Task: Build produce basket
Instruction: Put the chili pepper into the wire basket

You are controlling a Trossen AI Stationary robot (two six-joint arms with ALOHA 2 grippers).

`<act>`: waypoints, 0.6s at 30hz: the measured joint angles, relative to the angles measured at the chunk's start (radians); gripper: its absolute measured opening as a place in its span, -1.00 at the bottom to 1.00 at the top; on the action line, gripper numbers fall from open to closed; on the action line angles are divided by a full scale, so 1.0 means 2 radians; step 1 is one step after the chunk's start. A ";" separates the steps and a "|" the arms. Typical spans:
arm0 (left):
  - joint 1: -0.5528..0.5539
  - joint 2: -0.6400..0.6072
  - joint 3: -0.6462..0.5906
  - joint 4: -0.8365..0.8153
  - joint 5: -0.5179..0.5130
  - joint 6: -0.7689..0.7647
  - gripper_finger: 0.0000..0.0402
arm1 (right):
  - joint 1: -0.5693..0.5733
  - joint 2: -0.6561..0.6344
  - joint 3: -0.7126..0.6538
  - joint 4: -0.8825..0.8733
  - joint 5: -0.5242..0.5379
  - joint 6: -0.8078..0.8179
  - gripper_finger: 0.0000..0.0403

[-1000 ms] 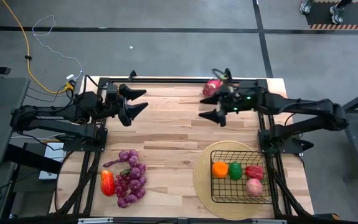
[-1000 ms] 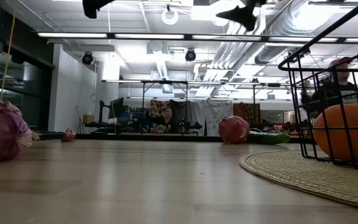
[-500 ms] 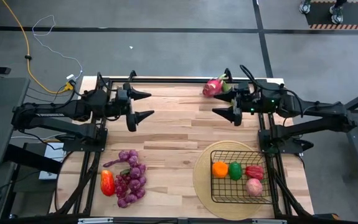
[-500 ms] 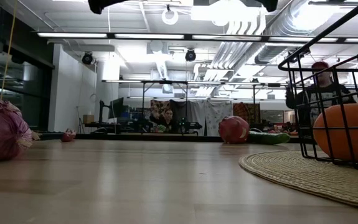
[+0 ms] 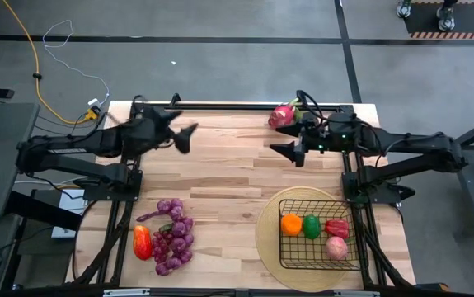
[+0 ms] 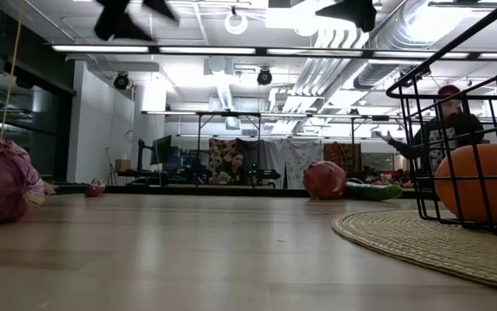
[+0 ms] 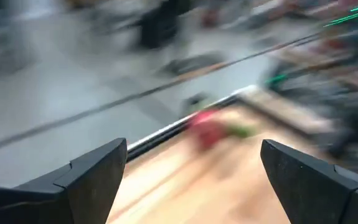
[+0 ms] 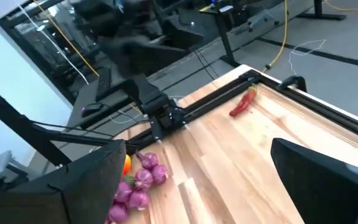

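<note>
The black wire basket (image 5: 320,266) stands on a round woven mat (image 5: 269,216) near the table's right near corner. In it lie an orange (image 5: 291,223), a green pepper (image 5: 311,226), a red pepper (image 5: 336,228) and a pinkish fruit (image 5: 335,247). The pink dragon fruit (image 5: 281,114) and a green cucumber (image 5: 299,116) lie at the far edge. Purple onion bunches (image 5: 173,237) and an orange-red pepper (image 5: 142,242) lie at the left near side. My left gripper (image 5: 183,132) hovers open and blurred over the far left. My right gripper (image 5: 290,149) hovers open just near of the dragon fruit.
Bare wood spans the table's middle between both grippers and the near-side produce. Black frame rails run along the far, left and right edges. In the low view, people show in the room behind the table. A small red item (image 8: 243,103) lies by a table edge.
My left gripper has swung and turned quickly over the far left and dipped lower, staying open. My right gripper drew back toward the right edge and rose, then came back toward the table's middle and down a little. No produce has moved.
</note>
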 joint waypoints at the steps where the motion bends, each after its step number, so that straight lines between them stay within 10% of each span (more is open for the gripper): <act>1: 0.013 0.009 0.009 -0.043 -0.018 -0.029 0.78 | 0.000 0.002 0.000 0.000 0.000 0.000 0.94; 10: 0.176 0.127 0.026 -0.313 -0.027 -0.260 0.78 | 0.000 0.009 0.000 0.000 0.000 0.010 0.94; 18: 0.237 0.246 0.026 -0.339 -0.027 -0.351 0.78 | 0.000 0.009 0.000 -0.009 0.000 0.012 0.94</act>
